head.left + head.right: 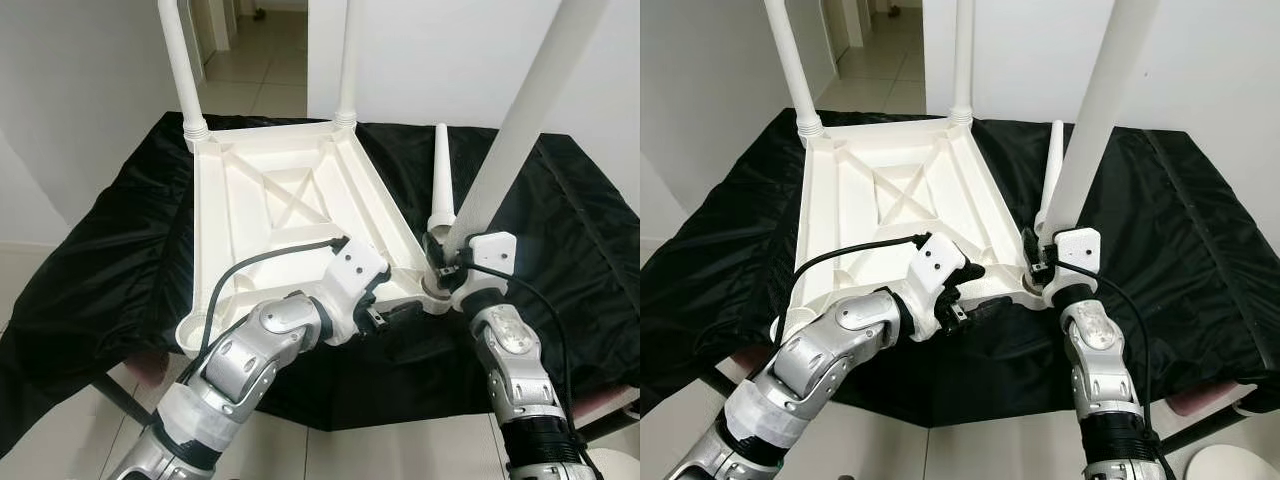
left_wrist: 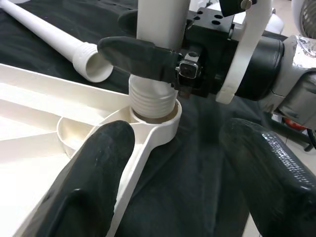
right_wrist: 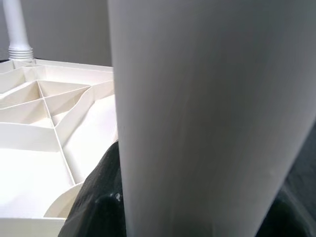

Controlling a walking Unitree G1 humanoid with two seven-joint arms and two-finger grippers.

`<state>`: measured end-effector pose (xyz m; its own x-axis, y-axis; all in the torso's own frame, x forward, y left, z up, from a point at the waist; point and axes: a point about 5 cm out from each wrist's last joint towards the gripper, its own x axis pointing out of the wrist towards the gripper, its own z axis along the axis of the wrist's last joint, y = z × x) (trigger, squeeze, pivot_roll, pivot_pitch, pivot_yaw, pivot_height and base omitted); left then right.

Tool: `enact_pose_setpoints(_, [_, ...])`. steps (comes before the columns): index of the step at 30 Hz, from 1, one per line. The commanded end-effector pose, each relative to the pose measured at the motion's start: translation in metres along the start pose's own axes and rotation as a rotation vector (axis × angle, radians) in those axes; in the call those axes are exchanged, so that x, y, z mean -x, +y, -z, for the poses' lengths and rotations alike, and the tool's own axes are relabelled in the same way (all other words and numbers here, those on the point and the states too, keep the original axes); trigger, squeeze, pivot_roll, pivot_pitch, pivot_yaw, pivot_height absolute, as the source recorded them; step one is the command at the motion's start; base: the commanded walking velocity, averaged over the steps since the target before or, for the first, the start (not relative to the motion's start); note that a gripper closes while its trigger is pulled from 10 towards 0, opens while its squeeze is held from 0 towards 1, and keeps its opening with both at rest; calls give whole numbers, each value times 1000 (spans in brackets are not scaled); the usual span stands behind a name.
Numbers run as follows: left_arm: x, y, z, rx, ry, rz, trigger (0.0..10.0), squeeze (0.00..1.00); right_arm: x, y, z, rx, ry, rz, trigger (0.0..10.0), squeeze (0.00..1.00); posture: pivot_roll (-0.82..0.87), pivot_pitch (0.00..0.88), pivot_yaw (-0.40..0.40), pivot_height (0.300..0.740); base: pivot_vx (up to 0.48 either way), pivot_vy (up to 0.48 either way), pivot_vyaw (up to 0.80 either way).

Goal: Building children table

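The white plastic tabletop (image 1: 262,215) lies upside down on a black cloth. Two white legs (image 1: 178,60) (image 1: 347,60) stand in its far corners. My right gripper (image 1: 440,262) is shut on a third leg (image 1: 510,130), whose threaded end sits upright in the near-right corner socket (image 2: 163,128). Its black fingers (image 2: 138,54) clamp the leg just above the thread. My left gripper (image 2: 180,168) is open, close to that same corner, one finger over the tabletop's inside and one over the cloth. A fourth leg (image 1: 441,175) lies loose on the cloth beside the held one.
The black cloth (image 1: 100,250) covers the whole work surface and hangs over its edges. White walls stand behind, with a tiled doorway (image 1: 250,60) at the back left. A white round object (image 1: 1230,465) sits on the floor at the near right.
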<state>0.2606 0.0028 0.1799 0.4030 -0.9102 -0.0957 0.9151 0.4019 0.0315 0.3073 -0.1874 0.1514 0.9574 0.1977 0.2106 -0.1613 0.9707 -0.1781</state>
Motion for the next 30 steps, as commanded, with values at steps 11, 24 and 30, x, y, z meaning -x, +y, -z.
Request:
enact_pose_setpoints(11, [5, -3, -2, -3, 14, 21, 10000, 0, 15, 12, 22, -62, 103, -195, 10000, 0, 1, 44, 27, 740, 0, 0, 0])
enact_pose_setpoints(24, [5, -3, -5, -11, 10, 29, 10000, 0, 13, 11, 32, -128, 185, -187, 10000, 0, 5, 40, 28, 740, 0, 0, 0])
enact_pose_setpoints(30, [5, -3, -7, -17, 8, 31, 10000, 0, 7, 11, 36, -150, 255, -187, 10000, 0, 7, 35, 28, 740, 0, 0, 0])
